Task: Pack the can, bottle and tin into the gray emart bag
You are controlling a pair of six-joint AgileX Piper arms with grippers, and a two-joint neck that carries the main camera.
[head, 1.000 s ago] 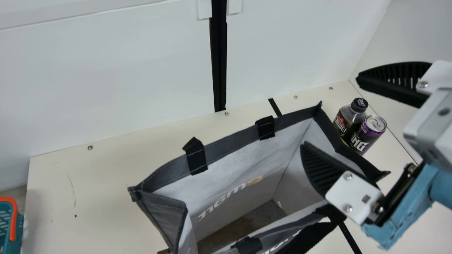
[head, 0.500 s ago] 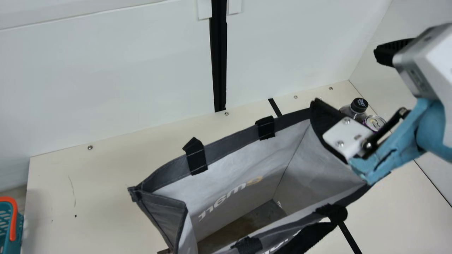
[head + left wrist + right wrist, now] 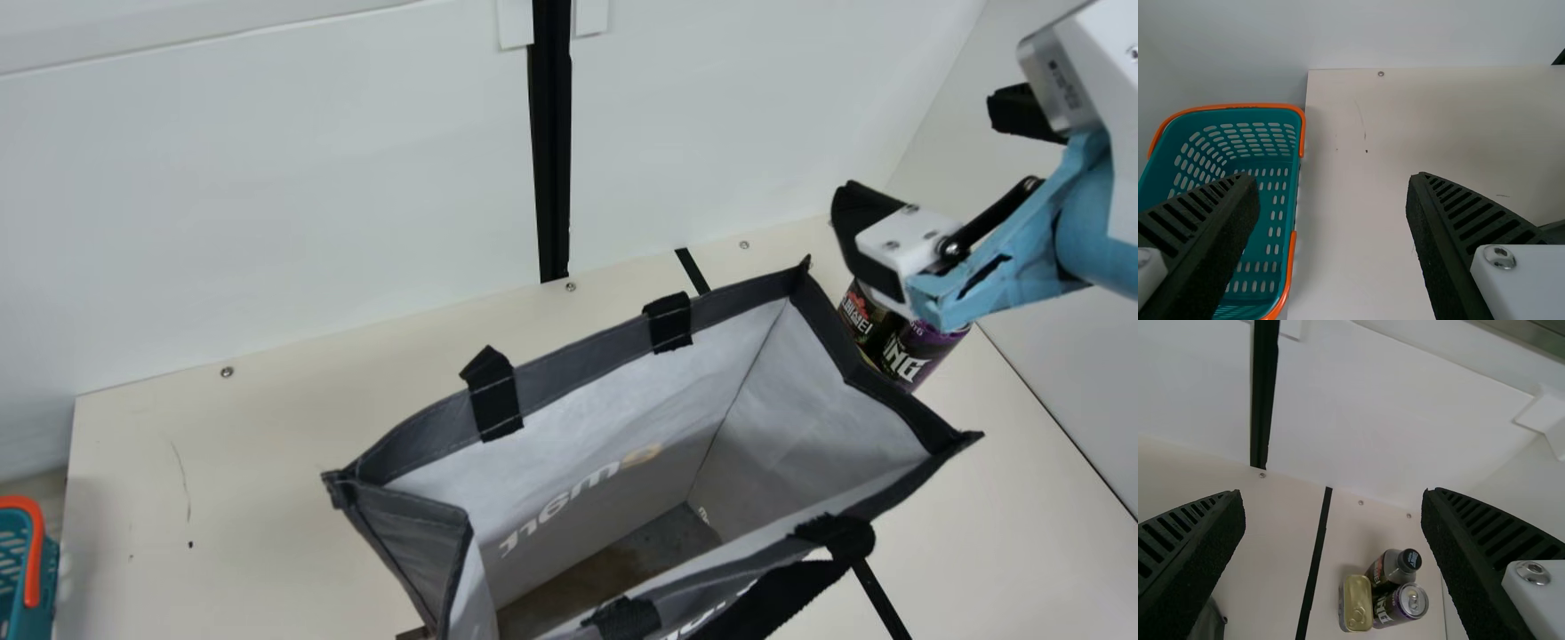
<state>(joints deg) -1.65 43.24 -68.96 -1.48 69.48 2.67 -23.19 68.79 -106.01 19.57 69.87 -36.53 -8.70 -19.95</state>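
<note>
My right gripper is raised over the bottle and the purple can, partly covering both. In the right wrist view my right gripper is open, nothing between its fingers; beyond it the gold tin, bottle and can stand close together. The gray emart bag stands with its mouth wide, left of the bottle and can in the main view; its visible floor is bare. In the left wrist view my left gripper is open, holding nothing.
A teal basket with orange handles stands beside the table's end; its edge also shows in the main view. White walls rise behind the table and at its right. A bag handle hangs at the bag's near side.
My right gripper has moved up and back in the main view, from over the bag's right end to above the bottle and can. The bag's right rim shows again.
</note>
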